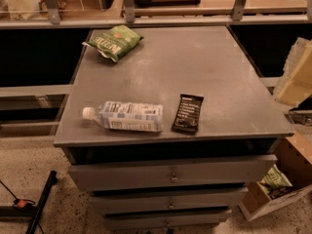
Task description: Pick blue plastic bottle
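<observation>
1. A blue plastic bottle (127,116) lies on its side on a grey counter (204,62), close to the front-left corner.
2. Its long axis runs almost parallel to the front edge, with the white cap pointing toward the left edge and the base toward the middle of the counter.
3. The label side faces up, and the bottle's lower flank sits just inside the front edge.
4. A dark snack bar (188,113) lies flat just beside the bottle's base, apart from it, its long axis running front to back.
5. A green chip bag (114,42) rests near the back-left corner, well apart from the bottle.
6. Bare counter spreads behind the bottle toward the back edge, and across the right half as far as the right edge.
7. The gripper (295,79) shows only as a pale, blurred shape beyond the counter's right edge, well apart from the bottle. How wide its grip is set is not readable.
8. Below the front edge are stacked drawers (170,175); on the floor to the right, a cardboard box (253,204) holds another green bag.
</observation>
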Motion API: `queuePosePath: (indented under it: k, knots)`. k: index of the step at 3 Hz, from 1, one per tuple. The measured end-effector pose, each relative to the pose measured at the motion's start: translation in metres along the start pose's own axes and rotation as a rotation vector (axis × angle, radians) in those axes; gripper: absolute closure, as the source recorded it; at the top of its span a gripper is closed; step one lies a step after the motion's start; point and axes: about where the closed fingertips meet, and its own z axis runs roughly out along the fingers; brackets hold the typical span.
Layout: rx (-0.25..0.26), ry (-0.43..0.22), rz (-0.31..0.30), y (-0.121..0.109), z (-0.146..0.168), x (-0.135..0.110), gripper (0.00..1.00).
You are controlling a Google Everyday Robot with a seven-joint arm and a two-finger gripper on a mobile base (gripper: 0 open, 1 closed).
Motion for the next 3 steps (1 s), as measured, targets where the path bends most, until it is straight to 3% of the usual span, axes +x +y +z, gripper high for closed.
queuePosePath:
  k: [1,2,3]
  knots:
    - [0.000,0.000,0.000,0.000,0.000,0.000,0.00]
    - [0.002,-0.017,-0.038,0.001,-0.005,-0.022,0.00]
    - [-0.049,-0.032,-0.144,0.018,0.000,-0.073,0.00]
